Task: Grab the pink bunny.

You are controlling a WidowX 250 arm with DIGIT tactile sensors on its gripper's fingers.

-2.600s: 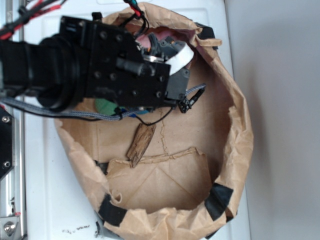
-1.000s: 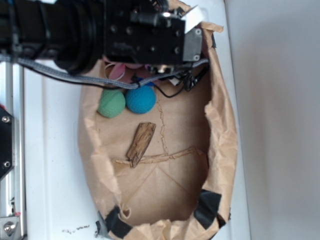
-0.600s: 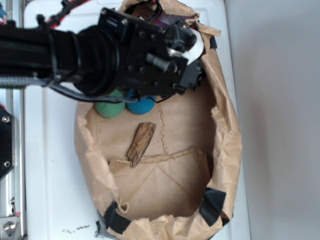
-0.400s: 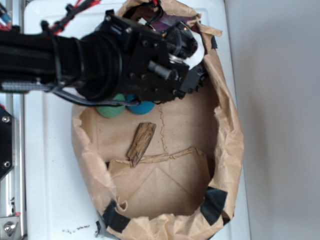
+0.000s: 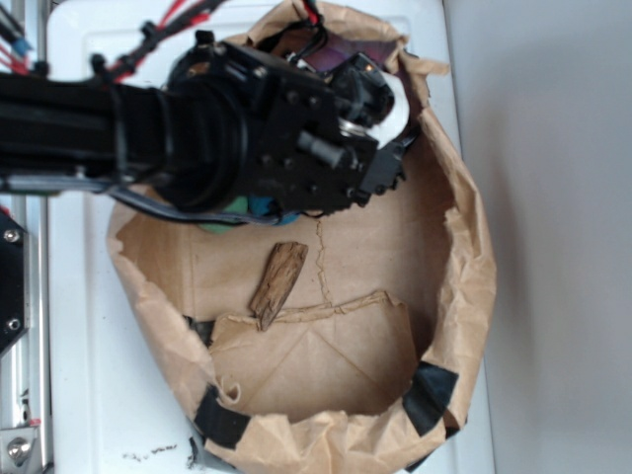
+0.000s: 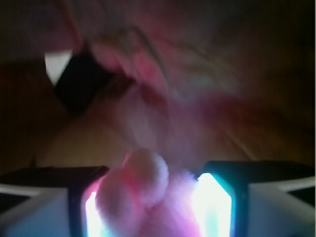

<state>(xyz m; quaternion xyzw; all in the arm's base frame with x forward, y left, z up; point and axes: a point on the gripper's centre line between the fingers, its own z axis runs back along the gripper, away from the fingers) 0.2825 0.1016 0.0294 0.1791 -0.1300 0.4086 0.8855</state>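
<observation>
In the wrist view the pink bunny (image 6: pixel 143 192) is a fuzzy pink plush lump that fills the gap between my two lit fingers (image 6: pixel 215 202). My gripper (image 6: pixel 150 207) is shut on it. In the exterior view the gripper (image 5: pixel 385 128) sits low inside the brown paper bag (image 5: pixel 474 257) near its far rim. The black arm hides the bunny there. The green ball (image 5: pixel 219 223) and the blue ball (image 5: pixel 262 207) show only as slivers under the arm.
A brown wood piece (image 5: pixel 278 284) lies on the bag floor in the middle. Black tape patches (image 5: pixel 430 395) mark the bag's near corners, and one (image 6: pixel 79 84) shows ahead in the wrist view. The crumpled bag walls surround the gripper. The white table (image 5: pixel 79 346) lies to the left.
The arm has tilted and come down into the far end of the bag, covering most of the two balls. The bag's rim has spread wider. The wood piece has not moved.
</observation>
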